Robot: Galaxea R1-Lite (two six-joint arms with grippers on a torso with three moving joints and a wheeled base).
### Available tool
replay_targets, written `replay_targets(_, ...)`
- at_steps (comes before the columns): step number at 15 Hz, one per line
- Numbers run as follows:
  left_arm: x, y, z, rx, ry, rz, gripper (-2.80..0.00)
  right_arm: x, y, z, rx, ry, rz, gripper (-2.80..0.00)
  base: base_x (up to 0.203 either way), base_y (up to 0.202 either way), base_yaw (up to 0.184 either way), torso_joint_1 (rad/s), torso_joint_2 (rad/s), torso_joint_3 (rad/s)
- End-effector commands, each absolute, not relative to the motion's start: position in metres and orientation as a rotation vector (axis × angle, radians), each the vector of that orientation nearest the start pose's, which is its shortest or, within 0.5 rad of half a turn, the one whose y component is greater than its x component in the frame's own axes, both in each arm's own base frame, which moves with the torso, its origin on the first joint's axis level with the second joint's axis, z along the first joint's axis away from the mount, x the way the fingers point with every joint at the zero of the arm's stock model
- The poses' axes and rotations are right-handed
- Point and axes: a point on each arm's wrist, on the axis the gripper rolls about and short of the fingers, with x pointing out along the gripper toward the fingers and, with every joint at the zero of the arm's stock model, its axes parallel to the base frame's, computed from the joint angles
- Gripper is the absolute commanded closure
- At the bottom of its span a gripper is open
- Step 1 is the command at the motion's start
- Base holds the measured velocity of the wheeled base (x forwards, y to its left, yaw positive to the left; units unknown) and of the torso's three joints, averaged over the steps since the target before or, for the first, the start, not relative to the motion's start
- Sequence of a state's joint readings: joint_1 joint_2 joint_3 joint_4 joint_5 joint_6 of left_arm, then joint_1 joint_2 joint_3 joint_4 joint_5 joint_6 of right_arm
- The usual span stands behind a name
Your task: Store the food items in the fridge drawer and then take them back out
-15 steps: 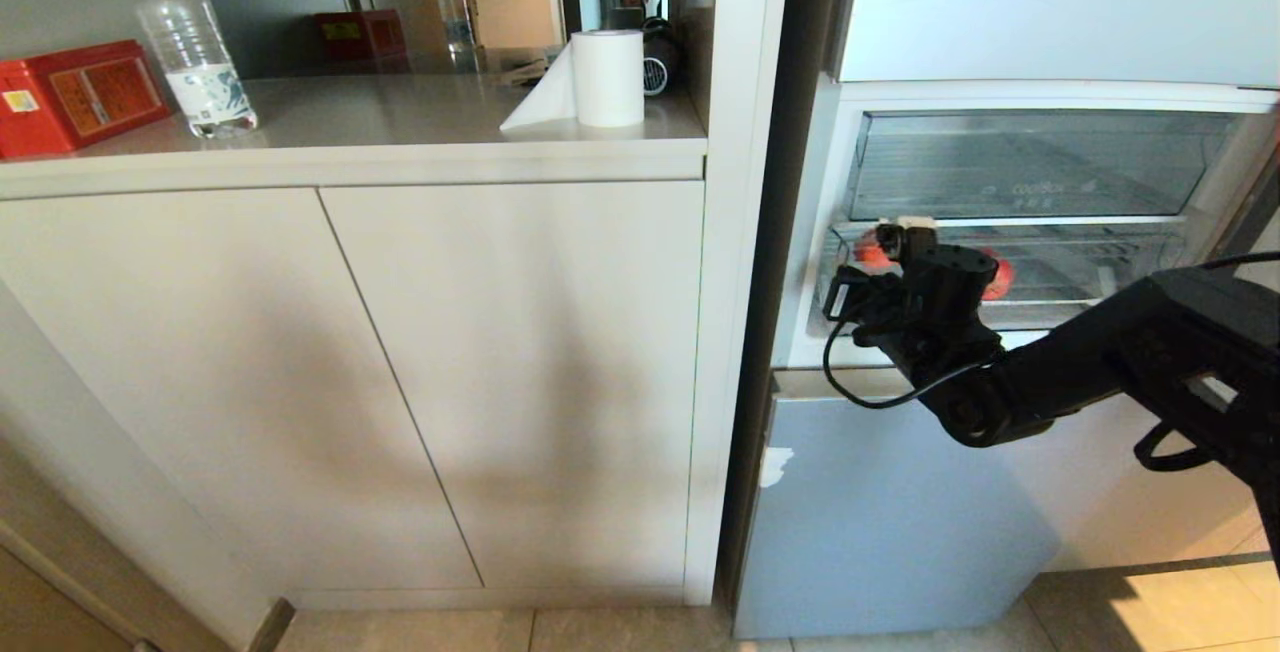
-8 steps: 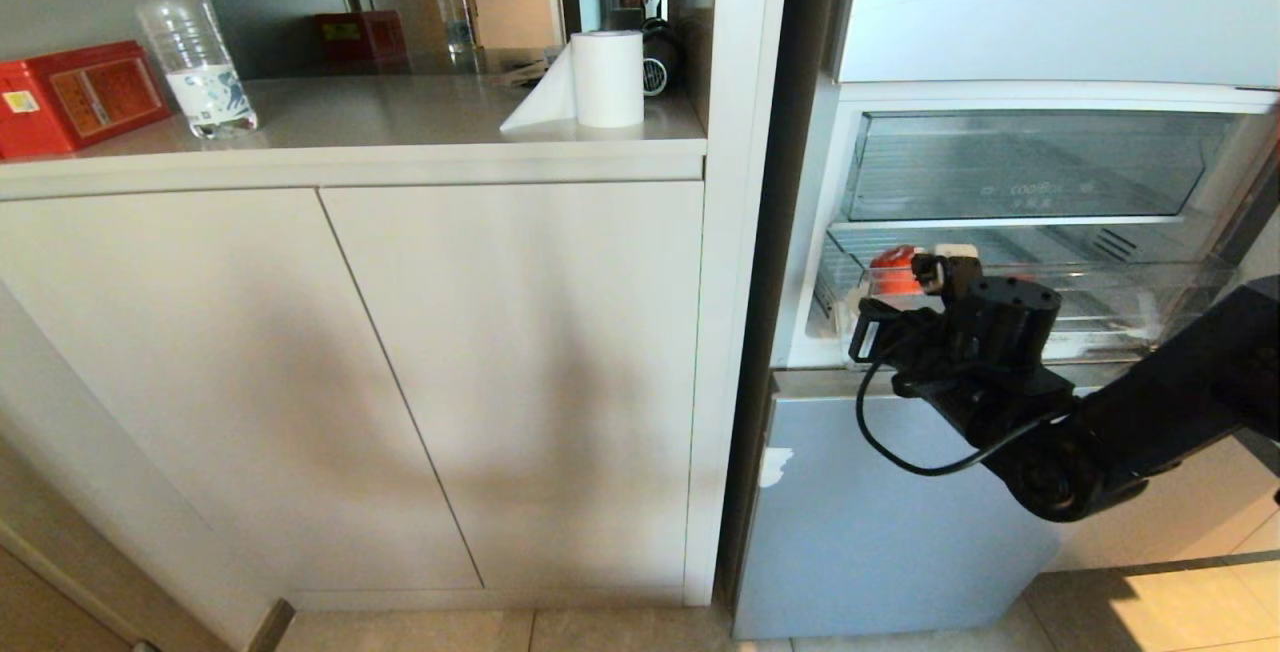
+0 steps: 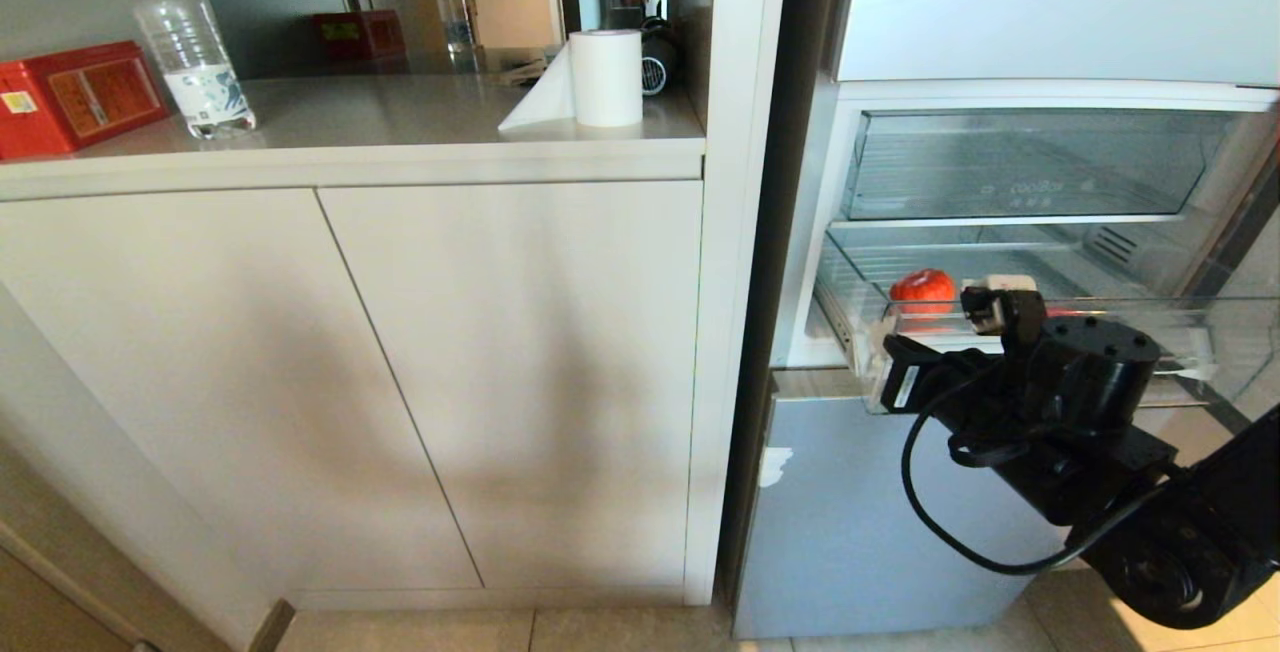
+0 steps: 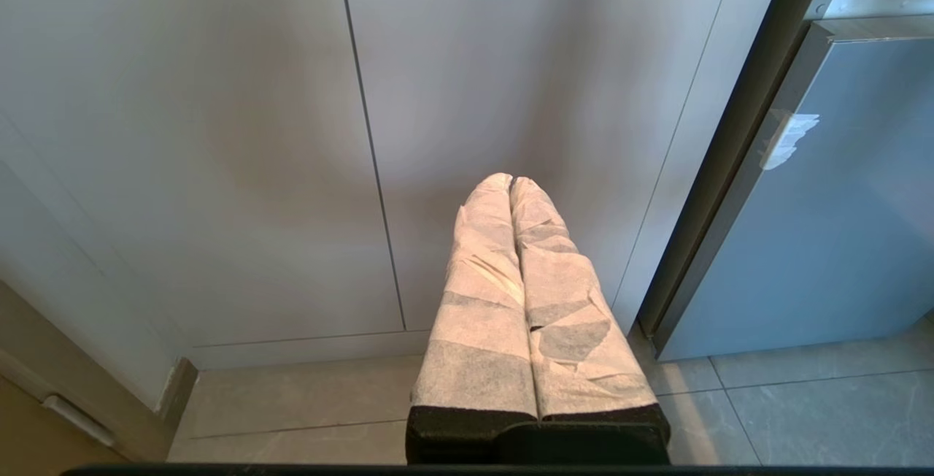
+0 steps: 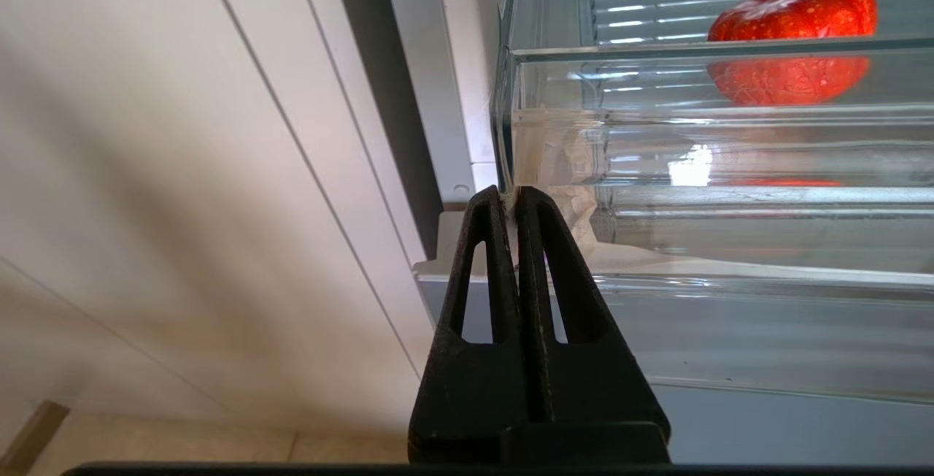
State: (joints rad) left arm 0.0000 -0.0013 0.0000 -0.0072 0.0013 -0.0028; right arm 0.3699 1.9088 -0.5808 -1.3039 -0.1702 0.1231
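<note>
**Red fruit in pulled-out drawer**

Red fruit (image 5: 792, 27) lies on ribbed floor of fridge drawer (image 5: 700, 147), partly blurred behind thick clear lip. Right gripper (image 5: 515, 195): jaws pressed together at drawer's front corner, fruit well apart. Left gripper (image 4: 510, 182), wrapped fingers together, by cabinet door (image 4: 219, 133).

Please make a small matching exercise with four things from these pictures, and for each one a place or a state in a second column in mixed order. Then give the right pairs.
1. red fruit
2. paper roll
3. right gripper
4. red box

A. on the counter's far left
B. shut, at the fridge drawer's front corner
C. inside the clear drawer
D. upright on the counter, near the fridge

Pairs: 1-C, 2-D, 3-B, 4-A
</note>
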Motion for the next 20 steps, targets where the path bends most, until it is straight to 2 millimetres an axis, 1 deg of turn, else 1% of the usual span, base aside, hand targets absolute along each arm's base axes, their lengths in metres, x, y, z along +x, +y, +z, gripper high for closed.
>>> replay_targets(1, -0.023, 0.000, 0.076, -0.003, -0.006, 0.002, 0.00, 0.289, 0.110, 0.132, 0.126, 0.018, 0.206, 0.00, 0.000, 0.000, 0.000, 0.000, 0.00, 0.000)
replay_targets(3, -0.023, 0.000, 0.076, -0.003, -0.006, 0.002, 0.00, 0.288, 0.109, 0.130, 0.128, 0.021, 0.206, 0.00, 0.000, 0.000, 0.000, 0.000, 0.00, 0.000)
replay_targets(4, -0.023, 0.000, 0.076, -0.003, -0.006, 0.002, 0.00, 0.286, 0.109, 0.129, 0.128, 0.021, 0.209, -2.80, 0.000, 0.000, 0.000, 0.000, 0.00, 0.000)
replay_targets(7, -0.023, 0.000, 0.076, -0.003, -0.006, 0.002, 0.00, 0.277, 0.106, 0.132, 0.128, 0.022, 0.210, -2.80, 0.000, 0.000, 0.000, 0.000, 0.00, 0.000)
replay_targets(10, -0.023, 0.000, 0.076, -0.003, -0.006, 0.002, 0.00, 0.254, 0.105, 0.139, 0.134, 0.018, 0.236, -2.80, 0.000, 0.000, 0.000, 0.000, 0.00, 0.000)
replay_targets(14, -0.023, 0.000, 0.076, -0.003, -0.006, 0.002, 0.00, 0.223, 0.096, 0.156, 0.140, -0.008, 0.232, -2.80, 0.000, 0.000, 0.000, 0.000, 0.00, 0.000)
replay_targets(16, -0.023, 0.000, 0.076, -0.003, -0.006, 0.002, 0.00, 0.210, 0.087, 0.172, 0.139, -0.011, 0.206, -2.80, 0.000, 0.000, 0.000, 0.000, 0.00, 0.000)
replay_targets(17, -0.023, 0.000, 0.076, -0.003, -0.006, 0.002, 0.00, 0.209, 0.081, 0.179, 0.130, 0.013, 0.178, 0.00, 0.000, 0.000, 0.000, 0.000, 0.00, 0.000)
replay_targets(20, -0.023, 0.000, 0.076, -0.003, -0.006, 0.002, 0.00, 0.229, 0.064, 0.213, 0.117, 0.052, 0.076, 0.00, 0.000, 0.000, 0.000, 0.000, 0.00, 0.000)
